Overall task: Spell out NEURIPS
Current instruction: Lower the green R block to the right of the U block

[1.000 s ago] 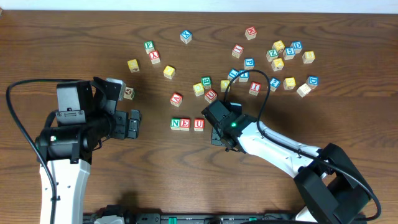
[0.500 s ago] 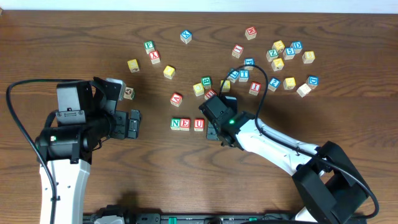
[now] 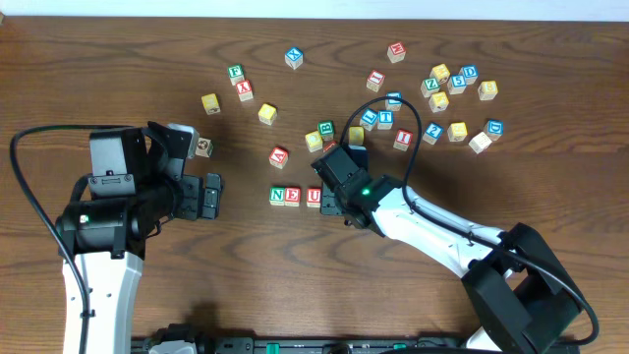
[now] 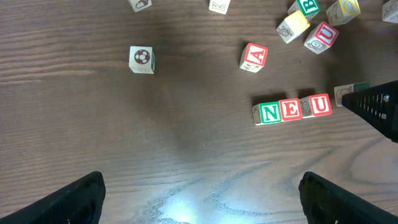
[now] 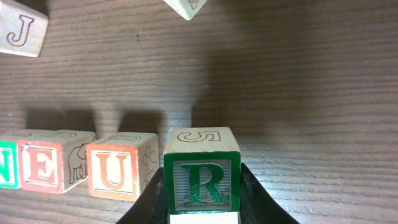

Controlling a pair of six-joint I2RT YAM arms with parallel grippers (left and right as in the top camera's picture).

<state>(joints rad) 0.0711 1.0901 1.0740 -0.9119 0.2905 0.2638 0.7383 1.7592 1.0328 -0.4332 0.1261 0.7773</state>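
Right gripper (image 5: pixel 202 198): narrowed onto the R cube (image 5: pixel 201 177), one of my fingers on each side face. That leaves the lettered face uncovered, so I can check it reads upright.

R cube: in my grip just beside the U cube (image 4: pixel 319 104), on its right, with a thin gap between them. I cannot tell whether its base sits on the wood yet.

Row so far: N cube and E cube touch side by side, with U cube a small gap to their right, near the middle of the table (image 3: pixel 295 285), a little toward the near edge. They run left to right, so the next letter goes on the open right end.

This hold: gripping along the row's line means one finger has to fit between R and U.

Left gripper (image 4: pixel 202 186): fingers spread wide and holding nothing. It hangs left of the row, clear of my right arm's work.

Loose cubes (image 3: pixel 439 98): scattered toward the far edge and the right side. An A cube (image 4: pixel 254 57) sits apart just beyond the row.

Progress: three letters set and the fourth almost home. I, P and S should be among the scatter, but I cannot read them all from here.

Risk: a tilt as I let go could leave R skewed or push the row.
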